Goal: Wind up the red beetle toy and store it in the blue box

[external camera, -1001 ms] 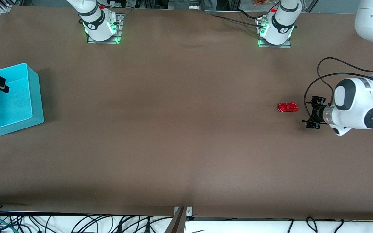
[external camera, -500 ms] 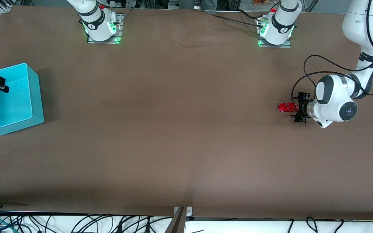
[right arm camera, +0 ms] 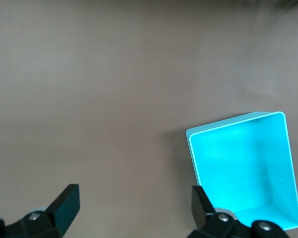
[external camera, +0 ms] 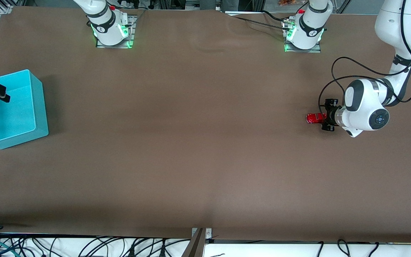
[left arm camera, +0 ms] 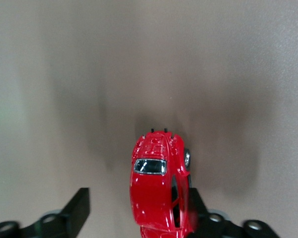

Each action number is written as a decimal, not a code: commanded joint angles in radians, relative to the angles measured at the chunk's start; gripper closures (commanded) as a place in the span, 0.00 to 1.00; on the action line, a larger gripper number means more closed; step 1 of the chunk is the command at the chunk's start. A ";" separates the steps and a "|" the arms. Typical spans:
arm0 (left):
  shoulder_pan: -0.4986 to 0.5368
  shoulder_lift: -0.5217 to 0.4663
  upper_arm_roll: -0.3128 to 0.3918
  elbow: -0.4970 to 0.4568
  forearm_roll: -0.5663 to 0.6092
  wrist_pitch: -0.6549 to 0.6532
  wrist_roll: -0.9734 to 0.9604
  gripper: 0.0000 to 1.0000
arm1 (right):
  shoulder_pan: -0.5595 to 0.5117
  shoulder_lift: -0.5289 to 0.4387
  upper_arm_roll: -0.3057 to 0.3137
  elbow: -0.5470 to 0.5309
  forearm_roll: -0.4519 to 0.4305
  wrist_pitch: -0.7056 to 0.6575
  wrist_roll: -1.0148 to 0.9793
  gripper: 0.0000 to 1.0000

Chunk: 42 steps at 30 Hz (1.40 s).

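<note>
A: Left gripper [left arm camera: 134, 218] is low on the desk [external camera: 191, 142], jaws closed on the red beetle toy [left arm camera: 160, 191].

B: And the right gripper [right arm camera: 134, 208]?

A: Waiting with jaws wide over the blue box [external camera: 13, 110] at the right arm's end.

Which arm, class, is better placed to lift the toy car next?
The left. Its end effector is closed on the red beetle toy on the table, while the right end effector waits open beside the blue box.
</note>
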 commanded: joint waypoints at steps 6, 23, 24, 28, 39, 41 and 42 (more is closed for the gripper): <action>-0.027 -0.018 0.002 0.033 -0.008 0.005 -0.025 1.00 | -0.005 0.010 0.003 0.024 0.003 -0.004 0.005 0.00; -0.030 0.005 -0.174 0.110 -0.020 -0.050 -0.220 1.00 | -0.005 0.010 0.003 0.024 0.003 -0.004 0.006 0.00; -0.032 0.009 -0.177 0.114 -0.020 -0.050 -0.232 1.00 | -0.005 0.009 0.003 0.024 0.005 -0.004 0.006 0.00; -0.053 0.039 -0.182 0.133 -0.020 -0.050 -0.258 1.00 | -0.005 0.010 0.003 0.024 0.005 -0.004 0.006 0.00; -0.055 0.092 -0.183 0.162 -0.017 -0.042 -0.257 1.00 | -0.001 0.025 0.006 0.024 0.005 -0.002 0.005 0.00; -0.052 0.102 -0.183 0.166 -0.015 -0.042 -0.255 1.00 | -0.001 0.025 0.004 0.024 0.005 -0.002 0.005 0.00; -0.049 0.105 -0.182 0.168 -0.015 -0.042 -0.255 1.00 | -0.001 0.025 0.006 0.024 0.005 -0.002 0.005 0.00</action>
